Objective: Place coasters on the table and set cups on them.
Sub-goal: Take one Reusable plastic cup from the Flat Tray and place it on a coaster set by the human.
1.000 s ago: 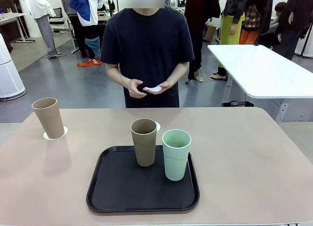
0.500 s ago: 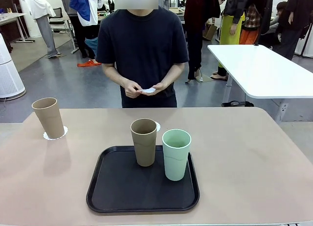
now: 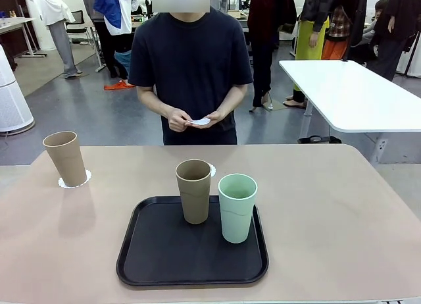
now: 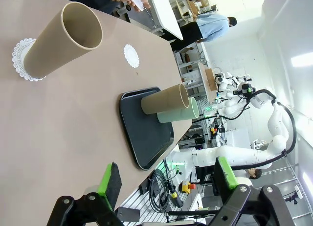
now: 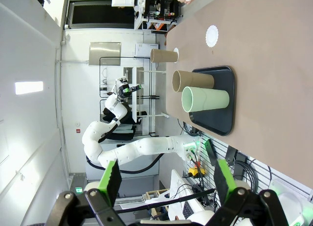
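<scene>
White lacy paper coaster [image 3: 74, 181] sits under a tall tan tumbler [image 3: 65, 158] by the left edge of the beige table [image 3: 329, 205]; my left gripper [image 4: 166, 173] and right gripper [image 5: 167, 176] gape empty.

The tan table [image 3: 342, 212] carries a black tray [image 3: 164, 258] at its near middle, a white coaster [image 4: 131, 56] lying bare just beyond the tray's far edge, and a second coaster [image 3: 84, 178] well apart toward the far left corner.

middle coaster [image 3: 212, 170] mostly behind tan cup [image 3: 194, 192]
</scene>
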You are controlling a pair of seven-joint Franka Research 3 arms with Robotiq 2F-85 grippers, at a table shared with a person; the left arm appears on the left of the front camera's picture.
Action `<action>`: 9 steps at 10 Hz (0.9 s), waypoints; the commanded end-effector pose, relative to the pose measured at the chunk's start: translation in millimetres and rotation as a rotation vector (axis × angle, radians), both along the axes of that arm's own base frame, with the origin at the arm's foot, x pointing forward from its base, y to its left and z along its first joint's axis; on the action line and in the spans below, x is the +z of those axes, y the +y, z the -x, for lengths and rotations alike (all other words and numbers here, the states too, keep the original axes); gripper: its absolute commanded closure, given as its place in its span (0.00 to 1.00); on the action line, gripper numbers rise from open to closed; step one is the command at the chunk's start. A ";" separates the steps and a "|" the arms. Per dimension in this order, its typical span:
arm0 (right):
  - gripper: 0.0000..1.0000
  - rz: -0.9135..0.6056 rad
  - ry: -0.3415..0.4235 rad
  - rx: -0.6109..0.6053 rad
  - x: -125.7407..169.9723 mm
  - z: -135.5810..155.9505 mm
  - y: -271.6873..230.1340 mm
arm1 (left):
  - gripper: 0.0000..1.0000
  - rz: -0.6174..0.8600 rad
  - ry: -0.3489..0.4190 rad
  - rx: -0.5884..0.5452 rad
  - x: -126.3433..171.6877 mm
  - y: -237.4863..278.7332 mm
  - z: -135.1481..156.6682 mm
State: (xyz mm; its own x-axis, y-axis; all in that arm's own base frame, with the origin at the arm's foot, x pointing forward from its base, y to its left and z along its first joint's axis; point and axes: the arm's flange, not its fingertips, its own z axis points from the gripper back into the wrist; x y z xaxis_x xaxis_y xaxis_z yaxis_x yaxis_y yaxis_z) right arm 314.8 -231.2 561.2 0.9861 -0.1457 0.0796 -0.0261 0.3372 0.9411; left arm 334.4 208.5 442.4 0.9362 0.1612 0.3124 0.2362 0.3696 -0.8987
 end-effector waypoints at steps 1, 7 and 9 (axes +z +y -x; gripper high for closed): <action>0.00 0.000 -0.014 0.000 -0.3 -0.7 0.4 | 0.00 0.000 0.000 0.000 0.0 0.0 0.0; 0.00 0.000 -0.014 0.000 -0.3 -0.7 0.4 | 0.00 -0.929 -0.526 -0.159 182.3 -241.3 -64.4; 0.00 0.000 -0.014 0.000 -0.3 -0.7 0.4 | 0.00 -1.138 -0.629 -0.379 147.0 -323.5 -87.0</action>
